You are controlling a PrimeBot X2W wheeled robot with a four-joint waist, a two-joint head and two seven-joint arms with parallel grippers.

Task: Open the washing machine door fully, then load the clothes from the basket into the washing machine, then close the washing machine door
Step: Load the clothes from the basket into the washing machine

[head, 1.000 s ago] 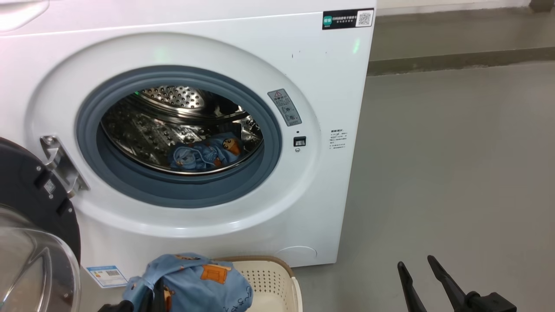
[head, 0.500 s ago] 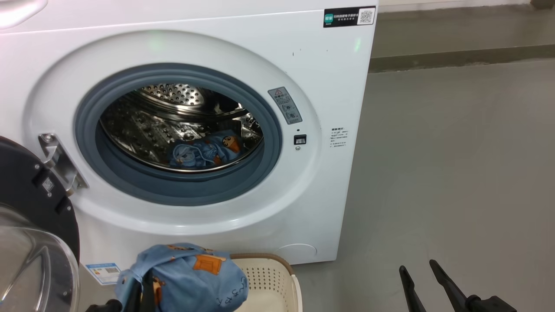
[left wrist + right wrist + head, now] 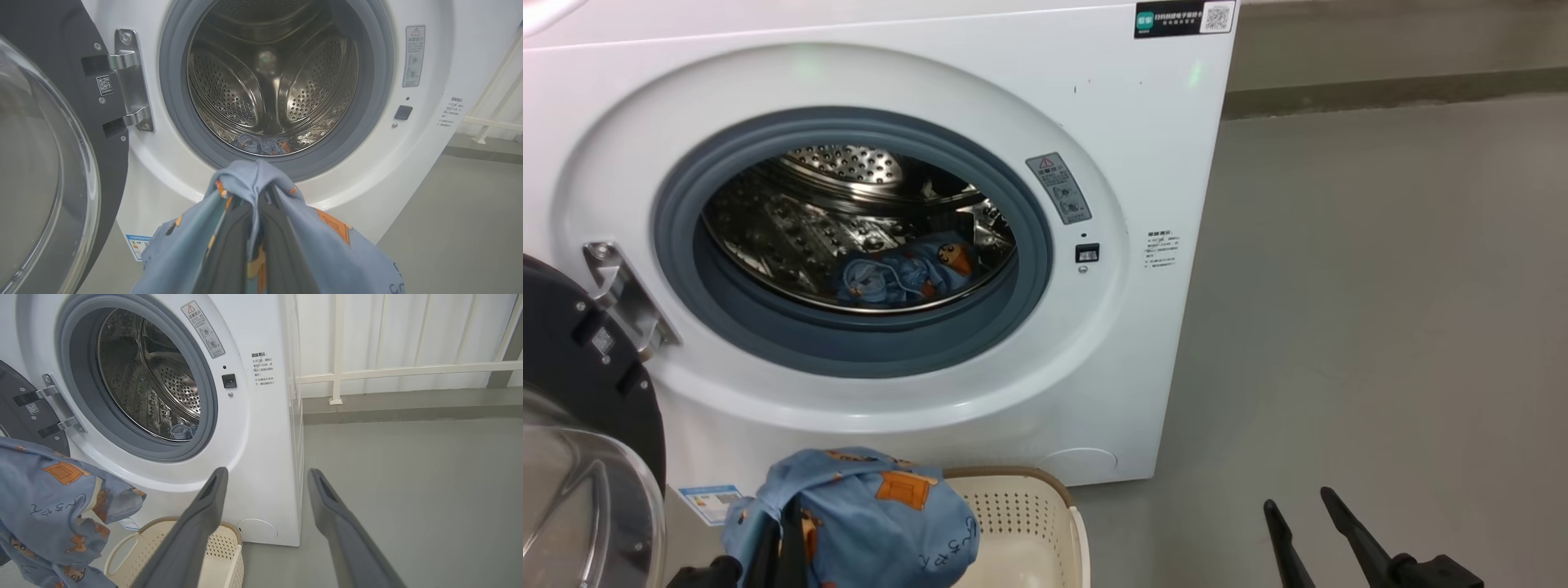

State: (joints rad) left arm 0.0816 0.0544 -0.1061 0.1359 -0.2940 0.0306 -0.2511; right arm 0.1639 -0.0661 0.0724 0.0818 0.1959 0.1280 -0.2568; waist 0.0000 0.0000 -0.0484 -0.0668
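Observation:
The white washing machine (image 3: 1094, 106) stands with its black-rimmed glass door (image 3: 572, 425) swung wide to the left. One light blue printed garment (image 3: 898, 273) lies in the steel drum (image 3: 269, 81). My left gripper (image 3: 778, 535) is shut on a second blue garment (image 3: 866, 514), held above the cream basket (image 3: 1021, 510) in front of the machine. In the left wrist view the garment (image 3: 261, 183) drapes over my dark fingers (image 3: 229, 245), below the drum opening. My right gripper (image 3: 1298, 510) hangs open over the floor to the right, holding nothing.
Grey floor (image 3: 1380, 310) stretches right of the machine. A low step (image 3: 1388, 90) runs along the back, with a white railing (image 3: 392, 369) above it. The door hinge (image 3: 617, 286) juts at the opening's left side.
The camera has shifted, sliding the whole scene up slightly. The left gripper with the blue garment has moved a little to the left and risen above the basket. The right gripper stays open.

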